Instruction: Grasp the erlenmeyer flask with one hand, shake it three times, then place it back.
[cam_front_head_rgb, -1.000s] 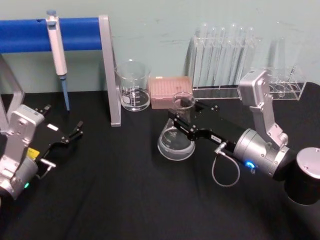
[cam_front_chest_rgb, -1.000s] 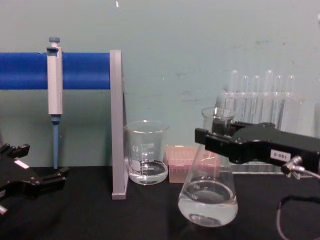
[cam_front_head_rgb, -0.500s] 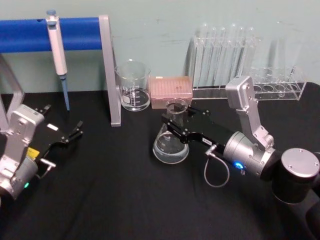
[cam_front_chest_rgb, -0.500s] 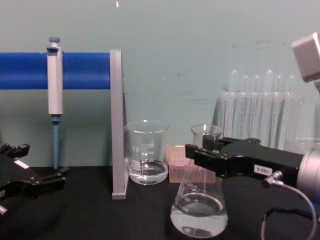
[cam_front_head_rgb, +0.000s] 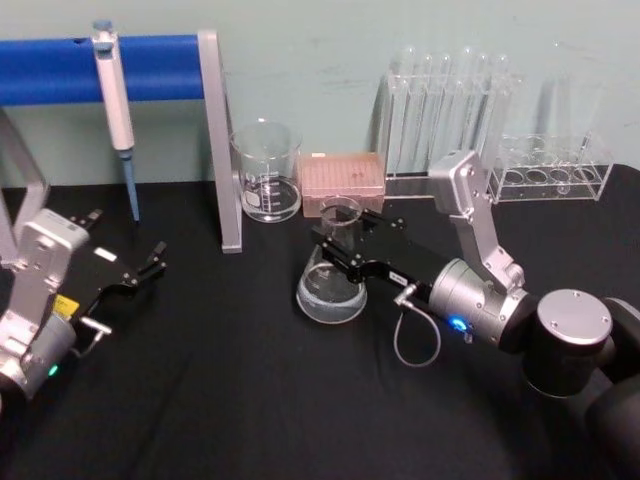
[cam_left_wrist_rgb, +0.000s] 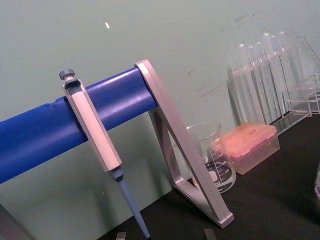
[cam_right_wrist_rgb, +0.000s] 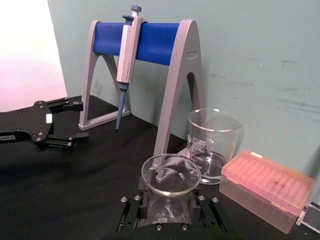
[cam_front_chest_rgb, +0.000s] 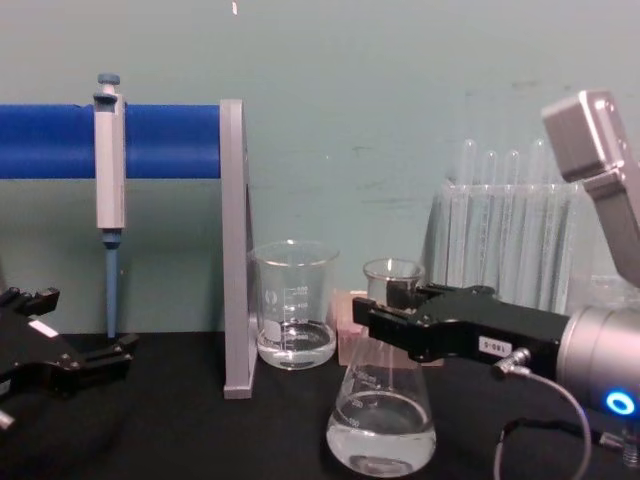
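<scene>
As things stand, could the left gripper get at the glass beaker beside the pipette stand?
Probably not directly: the left gripper is held above the table, and the stand's grey leg rises between it and the beaker; it would need to go around.

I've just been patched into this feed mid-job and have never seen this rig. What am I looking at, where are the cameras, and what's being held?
This is a two-armed robot at a black table. One camera sits on its head looking down, one on its chest looking across, one on each wrist. The right gripper is shut on the neck of the erlenmeyer flask, which holds some clear liquid. The left gripper is parked open at the table's left side. Behind stand a glass beaker, a pink pipette tip box, clear racks with test tubes, and a pipette hung on a blue-barred stand. The right wrist view looks down into the flask's mouth.
</scene>
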